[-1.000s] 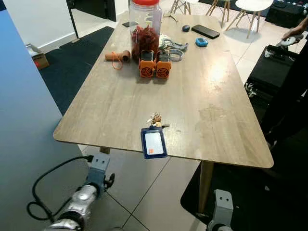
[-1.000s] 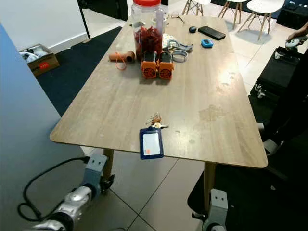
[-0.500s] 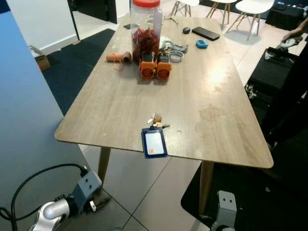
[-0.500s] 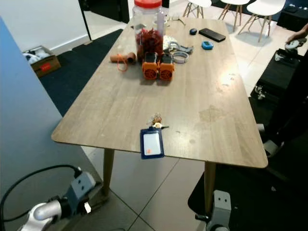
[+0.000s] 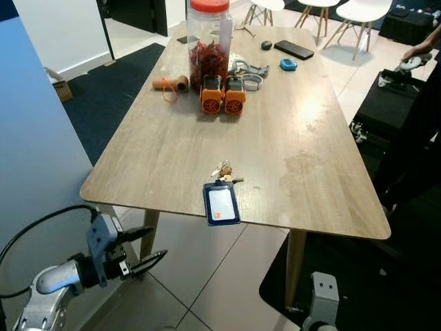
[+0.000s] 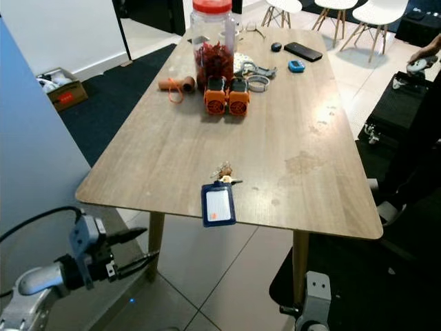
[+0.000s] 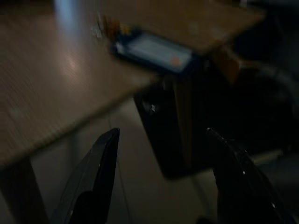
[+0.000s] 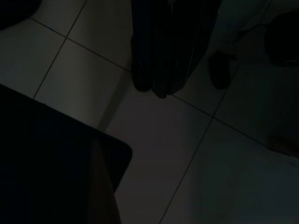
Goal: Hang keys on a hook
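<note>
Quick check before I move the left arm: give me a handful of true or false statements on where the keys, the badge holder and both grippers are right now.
1. The keys lie on the table by its near edge. True.
2. The blue badge holder hangs from a hook. False: it lies flat, overhanging the table's near edge.
3. The left gripper is open, just off the table's near left corner. True.
4. The left gripper holds the keys. False: it holds nothing.
5. The right gripper is shut, pointing at the floor tiles. True.
</note>
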Controlling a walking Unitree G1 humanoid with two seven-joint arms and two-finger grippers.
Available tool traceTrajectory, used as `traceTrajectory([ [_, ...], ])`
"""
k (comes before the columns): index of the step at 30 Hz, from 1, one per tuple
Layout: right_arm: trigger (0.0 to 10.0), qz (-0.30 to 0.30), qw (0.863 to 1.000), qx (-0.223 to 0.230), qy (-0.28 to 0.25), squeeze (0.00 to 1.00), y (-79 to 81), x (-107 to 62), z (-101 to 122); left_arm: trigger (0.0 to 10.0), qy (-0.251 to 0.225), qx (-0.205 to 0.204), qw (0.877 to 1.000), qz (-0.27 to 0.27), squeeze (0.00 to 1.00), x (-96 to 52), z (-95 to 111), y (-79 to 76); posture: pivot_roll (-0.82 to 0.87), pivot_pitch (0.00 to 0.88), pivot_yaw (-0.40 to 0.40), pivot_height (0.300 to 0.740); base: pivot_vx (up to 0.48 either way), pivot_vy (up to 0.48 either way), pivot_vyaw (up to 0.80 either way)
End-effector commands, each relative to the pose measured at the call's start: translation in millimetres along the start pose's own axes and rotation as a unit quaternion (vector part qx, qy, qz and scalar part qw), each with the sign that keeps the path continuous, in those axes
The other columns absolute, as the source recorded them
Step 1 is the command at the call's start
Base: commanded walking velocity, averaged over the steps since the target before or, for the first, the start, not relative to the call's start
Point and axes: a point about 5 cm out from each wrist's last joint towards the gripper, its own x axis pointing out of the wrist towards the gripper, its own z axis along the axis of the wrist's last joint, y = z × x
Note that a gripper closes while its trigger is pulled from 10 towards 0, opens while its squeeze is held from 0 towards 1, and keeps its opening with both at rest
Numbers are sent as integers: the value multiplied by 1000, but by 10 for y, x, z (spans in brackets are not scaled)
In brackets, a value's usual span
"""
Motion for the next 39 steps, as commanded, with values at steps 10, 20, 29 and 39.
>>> traceTrajectory([
  [10, 10000, 3, 1000, -3, 4, 0, 32, 12, 4, 10000, -152, -45, 980, 117, 0, 633, 625, 238, 63, 39, -19, 740, 0, 0, 0],
  [20, 10000, 1, 1000, 5, 3, 0, 36, 6, -15, 10000, -87, -55, 986, 127, 0, 1509, 540, -93, 51, 45, -17, 740, 0, 0, 0],
  [29, 10000, -1, 1000, 4, 3, 0, 17, -2, -22, 10000, -40, 35, 979, 198, 0, 1976, 650, -217, 39, 59, -8, 740, 0, 0, 0],
  [39, 10000, -2, 1000, 6, 5, 0, 22, -9, -45, 10000, 22, 66, 983, 172, 0, 1981, 476, -382, 43, 65, -7, 740, 0, 0, 0],
])
